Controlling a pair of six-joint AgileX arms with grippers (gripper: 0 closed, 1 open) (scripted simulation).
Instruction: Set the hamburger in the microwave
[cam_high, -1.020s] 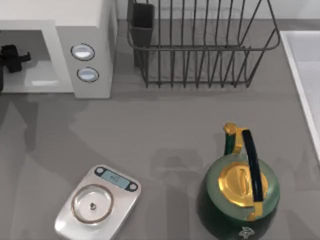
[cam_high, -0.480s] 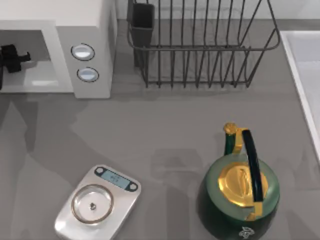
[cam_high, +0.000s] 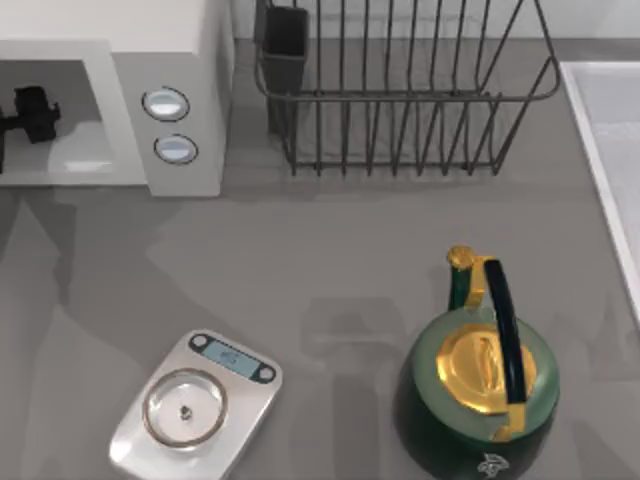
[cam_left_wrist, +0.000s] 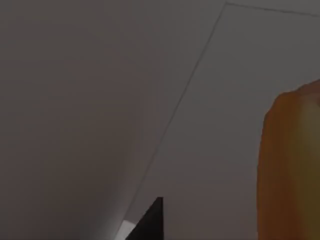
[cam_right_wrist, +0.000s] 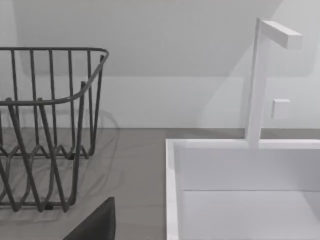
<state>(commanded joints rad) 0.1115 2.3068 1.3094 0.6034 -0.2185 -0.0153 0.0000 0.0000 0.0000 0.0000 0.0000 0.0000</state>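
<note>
Hamburger (cam_left_wrist: 292, 165) shows as an orange-yellow mass close to the left wrist camera, inside the microwave (cam_high: 190, 60) at the frame's upper left; whether the left hand (cam_high: 30, 112) grips it, I cannot tell. Judged soft, light and squashy, it wants a gentle hold across its sides.

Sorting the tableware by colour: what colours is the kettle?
The kettle is dark green with a gold lid and spout and a black handle, best seen in the top view.

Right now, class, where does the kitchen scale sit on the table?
In the top view the kitchen scale lies near the table's front edge, left of centre, left of the green kettle and in front of the microwave.
</note>
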